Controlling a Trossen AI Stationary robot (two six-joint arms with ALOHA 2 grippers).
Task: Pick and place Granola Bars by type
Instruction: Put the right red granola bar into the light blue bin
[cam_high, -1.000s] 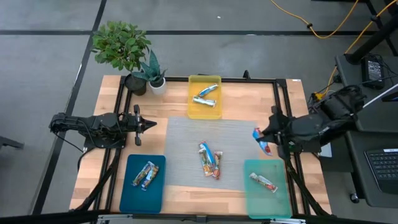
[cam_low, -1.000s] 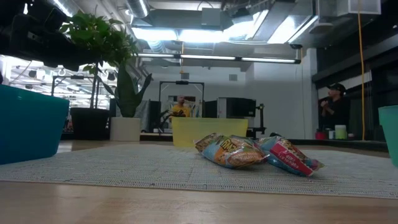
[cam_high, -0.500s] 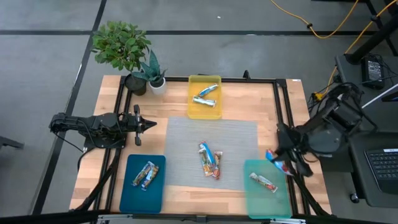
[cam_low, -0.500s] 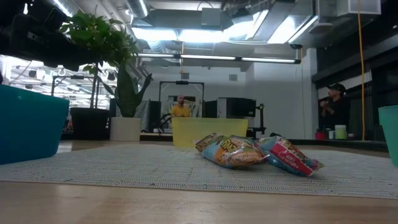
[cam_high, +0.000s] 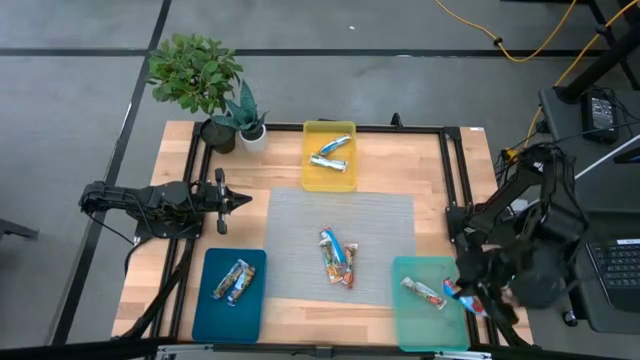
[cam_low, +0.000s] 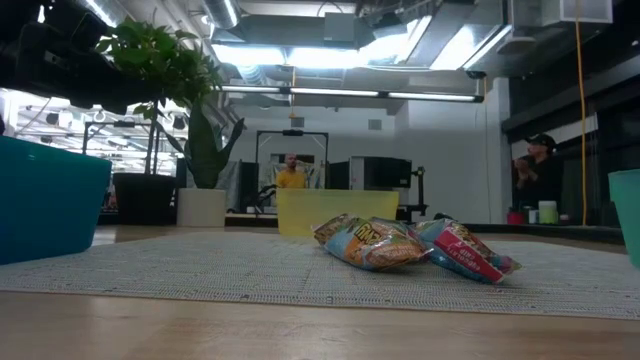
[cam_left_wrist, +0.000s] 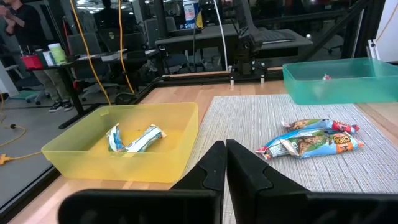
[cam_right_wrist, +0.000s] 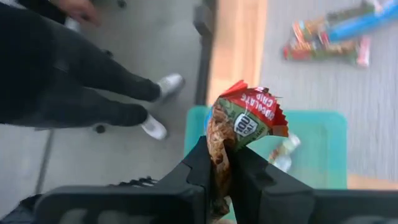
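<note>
My right gripper (cam_high: 466, 293) (cam_right_wrist: 222, 154) hangs over the right part of the green tray (cam_high: 432, 318) at the table's near right, shut on a red-and-white granola bar (cam_right_wrist: 247, 116). One bar (cam_high: 422, 292) lies in that tray. Three bars (cam_high: 338, 258) (cam_low: 410, 244) lie together on the grey mat. Two blue-and-white bars (cam_high: 331, 153) lie in the yellow tray (cam_high: 312, 175). Two bars (cam_high: 231, 281) lie in the blue tray (cam_high: 215, 318). My left gripper (cam_high: 236, 200) (cam_left_wrist: 224, 163) waits shut above the table's left side. My right gripper pinches the red-and-white bar between its two fingers (cam_right_wrist: 205, 163), which lie across it. The bar's red crimped end (cam_right_wrist: 255, 106) sticks out past the fingertips. The bar is lifted clear above the green tray (cam_right_wrist: 323, 146); its other end is hidden behind the fingers.
A grey mat (cam_high: 300, 240) covers the table's middle. Two potted plants (cam_high: 205, 85) stand at the far left corner. A black frame rail (cam_high: 455, 190) runs along the table's right side. A person's legs (cam_right_wrist: 74, 81) show on the floor beyond the table's edge.
My right gripper, holding the red-and-white bar throughout, has swung from beside the mat's right edge toward the table's near edge and a little to the right, and has turned on the way; it now hangs over the green tray. Nothing else has moved.
</note>
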